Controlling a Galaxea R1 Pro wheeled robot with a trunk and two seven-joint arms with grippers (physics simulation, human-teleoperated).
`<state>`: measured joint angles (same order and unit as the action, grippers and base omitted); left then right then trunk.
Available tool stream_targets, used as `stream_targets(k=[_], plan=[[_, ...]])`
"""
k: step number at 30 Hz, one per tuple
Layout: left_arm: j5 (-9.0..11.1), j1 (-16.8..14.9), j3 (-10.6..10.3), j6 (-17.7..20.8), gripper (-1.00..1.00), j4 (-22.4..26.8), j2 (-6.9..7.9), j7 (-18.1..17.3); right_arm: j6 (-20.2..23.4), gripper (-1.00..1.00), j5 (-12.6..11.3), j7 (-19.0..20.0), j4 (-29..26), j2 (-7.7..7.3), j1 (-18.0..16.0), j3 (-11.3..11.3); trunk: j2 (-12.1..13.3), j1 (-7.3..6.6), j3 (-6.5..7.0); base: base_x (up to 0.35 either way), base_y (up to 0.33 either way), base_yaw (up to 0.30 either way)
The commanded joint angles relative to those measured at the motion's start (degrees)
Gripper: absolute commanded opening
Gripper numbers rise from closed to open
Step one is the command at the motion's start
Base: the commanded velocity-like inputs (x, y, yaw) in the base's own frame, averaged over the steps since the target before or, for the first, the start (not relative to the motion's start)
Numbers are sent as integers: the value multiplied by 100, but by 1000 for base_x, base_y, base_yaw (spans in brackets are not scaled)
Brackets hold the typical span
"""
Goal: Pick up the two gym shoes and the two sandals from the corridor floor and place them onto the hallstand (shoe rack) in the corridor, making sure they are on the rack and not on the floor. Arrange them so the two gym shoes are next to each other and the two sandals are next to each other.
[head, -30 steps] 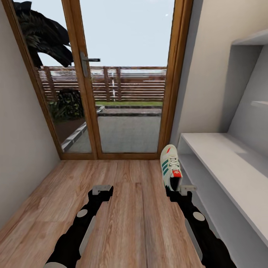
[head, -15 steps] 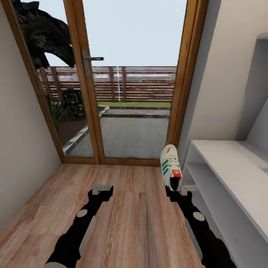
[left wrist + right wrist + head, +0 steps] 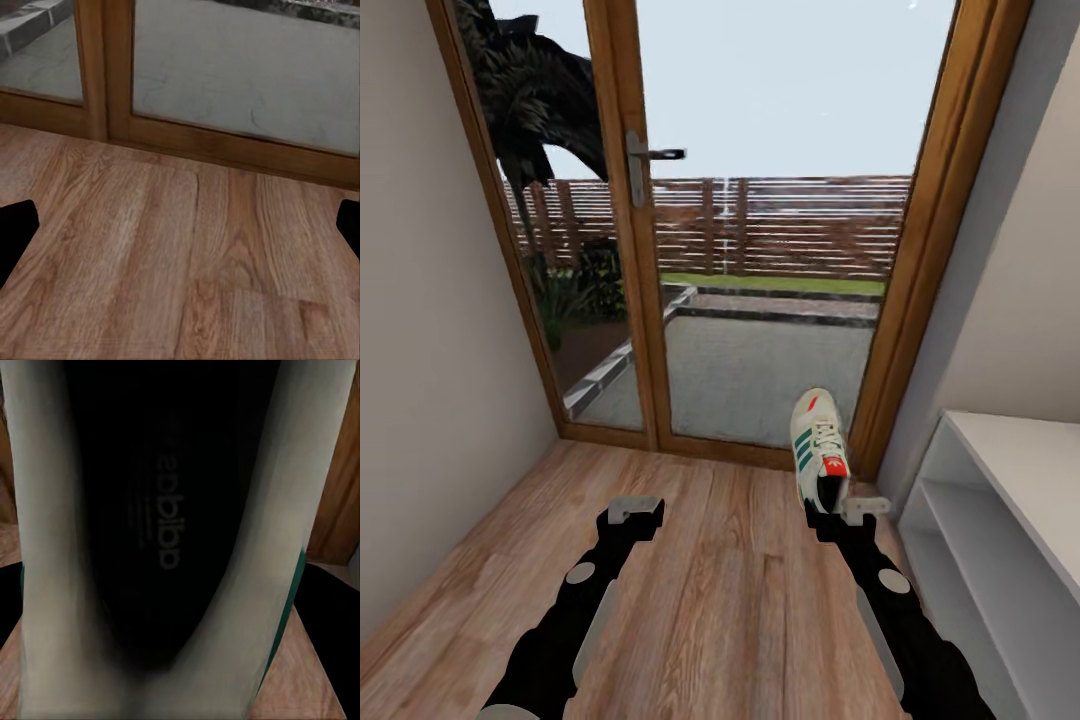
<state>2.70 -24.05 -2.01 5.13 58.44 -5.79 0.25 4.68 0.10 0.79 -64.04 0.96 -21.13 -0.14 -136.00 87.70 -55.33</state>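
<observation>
While the arms keep the same place in the head view, the whole picture has swung rightward since a second ago: camera motion, not object motion. The hallstand (image 3: 1000,500), formerly broad at 3 o'clock, now shows just its near end at 4 o'clock; the glazed door (image 3: 760,250) has drifted toward 12.

Judgement: the robot is turning away from the rack, so placing is postponed.

Item, right hand (image 3: 838,510): pinching one gym shoe (image 3: 818,450) by the heel, toe pointing to 12, carried clear of the corridor floor (image 3: 720,600); the right wrist view looks into its dark insole.

Item, left hand (image 3: 635,512): spread, empty, above bare planks.
</observation>
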Motion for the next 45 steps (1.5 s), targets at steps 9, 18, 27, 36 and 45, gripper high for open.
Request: stream_targets(k=[9,18,27,36,45], plan=[[28,-3,-2,32,100,6,-1,2,33,-100,-9,9,-12,0,-2,-5,-2,2,-6,233,-55,290],[28,-3,-1,28,100,3,-1,1,33,-100,-11,9,-12,0,-2,-4,-2,2,-6,27,-4,290],[28,-3,-7,30,100,3,-1,1,33,-100,-10,9,-12,0,-2,-6,-2,2,-6,21,-6,275],[28,-3,-9,32,100,2,-1,2,33,-100,-10,9,-12,0,0,-3,-2,2,-6,286,-182,37],[28,-3,-9,32,100,5,-1,2,33,-100,-10,9,-14,0,-3,-3,-2,2,-6,291,-259,1]])
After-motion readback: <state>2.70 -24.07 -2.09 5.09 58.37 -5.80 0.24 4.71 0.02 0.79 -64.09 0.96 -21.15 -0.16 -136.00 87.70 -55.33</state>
